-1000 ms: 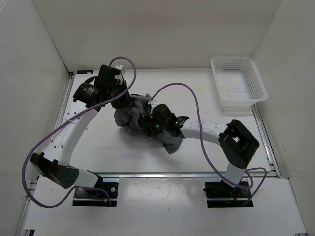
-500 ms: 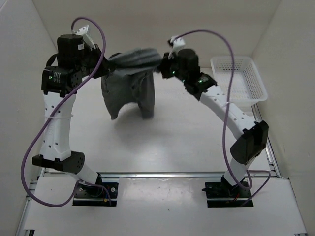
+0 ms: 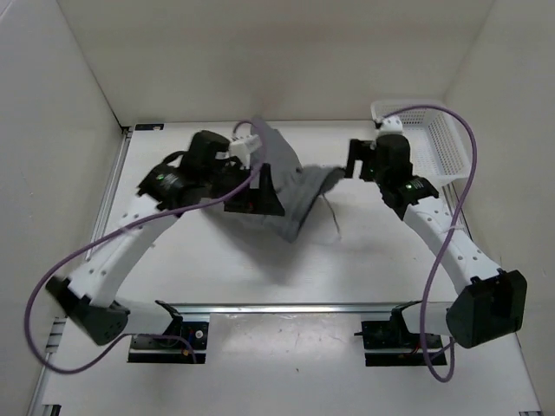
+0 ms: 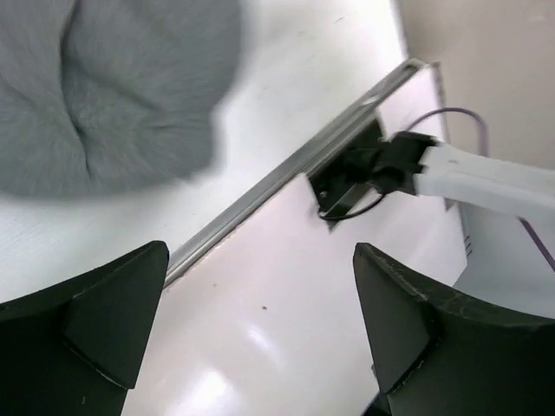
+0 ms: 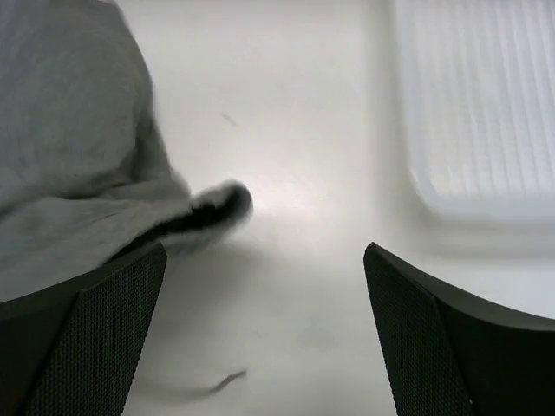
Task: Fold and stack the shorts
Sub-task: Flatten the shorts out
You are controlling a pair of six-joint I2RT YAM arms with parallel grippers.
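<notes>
The dark grey shorts (image 3: 299, 186) are a loose, blurred heap at the middle of the table, between the two arms. A thin drawstring (image 3: 333, 218) trails from their right side. My left gripper (image 3: 258, 192) is at their left edge, open, with nothing between its fingers. My right gripper (image 3: 358, 161) is just right of the shorts, also open and empty. The left wrist view has the shorts (image 4: 113, 87) at the top left, clear of that open gripper (image 4: 260, 338). The right wrist view has the shorts (image 5: 69, 139) at the left, beside the open gripper (image 5: 264, 329).
A white mesh basket (image 3: 447, 149) stands at the back right, partly behind the right arm; it fills the top right of the right wrist view (image 5: 486, 104). The table's metal front rail (image 4: 260, 195) and the right arm's base (image 4: 351, 178) lie ahead of the left gripper.
Both grippers have opened and let go of the shorts they held stretched up high. The shorts have dropped to the table. Both arms have moved to the right.
</notes>
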